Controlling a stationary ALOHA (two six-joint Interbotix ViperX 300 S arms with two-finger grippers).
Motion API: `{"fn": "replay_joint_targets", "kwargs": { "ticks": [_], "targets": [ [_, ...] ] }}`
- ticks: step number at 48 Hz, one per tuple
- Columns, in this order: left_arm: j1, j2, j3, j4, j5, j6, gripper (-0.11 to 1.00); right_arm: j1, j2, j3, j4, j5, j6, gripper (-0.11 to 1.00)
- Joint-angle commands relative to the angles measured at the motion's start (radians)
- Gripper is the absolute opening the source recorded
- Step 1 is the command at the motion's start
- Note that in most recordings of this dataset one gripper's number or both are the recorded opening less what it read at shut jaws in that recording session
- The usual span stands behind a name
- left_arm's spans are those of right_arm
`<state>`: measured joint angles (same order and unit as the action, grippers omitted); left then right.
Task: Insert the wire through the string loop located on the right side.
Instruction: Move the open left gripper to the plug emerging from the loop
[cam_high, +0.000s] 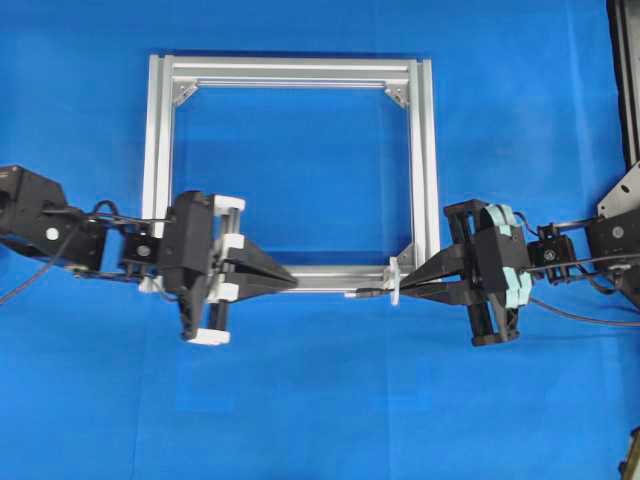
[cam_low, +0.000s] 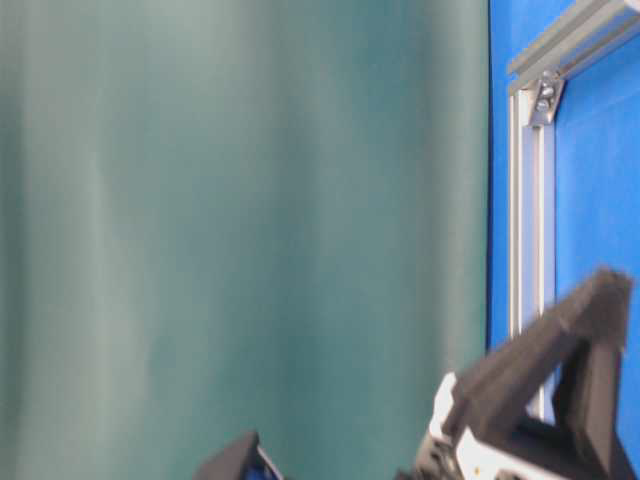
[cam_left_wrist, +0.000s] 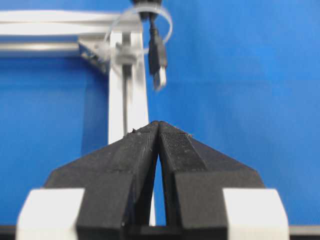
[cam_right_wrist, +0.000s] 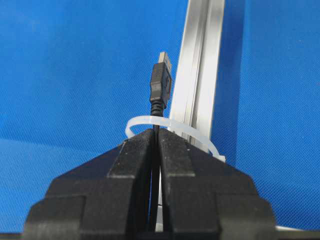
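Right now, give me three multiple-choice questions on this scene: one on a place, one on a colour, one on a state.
1. Where is the plug of the wire?
A. Poking out past the string loop
B. Stopped short of the loop
C. Nowhere in view

2. What colour is the string loop?
A. Red
B. White
C. Black

3. How are the left fingers?
A. Wide open
B. Shut on the wire
C. Shut, holding nothing

Answers:
1 A: the right wrist view shows the wire running through the loop, held by the right fingers.
2 B: it is a pale white band.
3 C: the tips meet with nothing between them.
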<state>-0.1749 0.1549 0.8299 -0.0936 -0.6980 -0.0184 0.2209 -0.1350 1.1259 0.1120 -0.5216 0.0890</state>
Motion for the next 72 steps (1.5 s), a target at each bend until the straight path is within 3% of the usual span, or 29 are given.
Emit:
{"fn": "replay_joint_targets", "kwargs": {
  "ticks": [1, 16, 38, 41, 51, 55, 72],
  "targets": [
    [-0.002, 0.005, -0.074, 0.003, 0.046, 0.003, 0.0, -0.002, -0.008, -0.015, 0.002, -0.009, 0.0, -0.03],
    [0.006, 0.063, -0.239, 0.003, 0.133, 0.008, 0.0, -0.002, -0.008, -0.015, 0.002, -0.011, 0.0, -0.03],
    [0.035, 0.08, -0.287, 0.003, 0.178, 0.002, 0.02, -0.002, -0.008, -0.015, 0.002, -0.011, 0.0, -0.03],
    [0.035, 0.081, -0.288, 0.003, 0.179, 0.002, 0.12, -0.002, -0.008, -0.015, 0.002, -0.011, 0.0, -0.03],
    [0.034, 0.086, -0.307, 0.003, 0.186, 0.002, 0.72, -0.002, -0.006, -0.015, 0.002, -0.009, 0.0, -0.03],
    [0.034, 0.091, -0.319, 0.003, 0.192, 0.002, 0.89, -0.002, -0.008, -0.015, 0.002, -0.011, 0.0, -0.03],
    [0.035, 0.118, -0.342, 0.003, 0.239, -0.002, 0.91, -0.002, -0.008, -0.015, 0.002, -0.011, 0.0, -0.03]
  ]
}}
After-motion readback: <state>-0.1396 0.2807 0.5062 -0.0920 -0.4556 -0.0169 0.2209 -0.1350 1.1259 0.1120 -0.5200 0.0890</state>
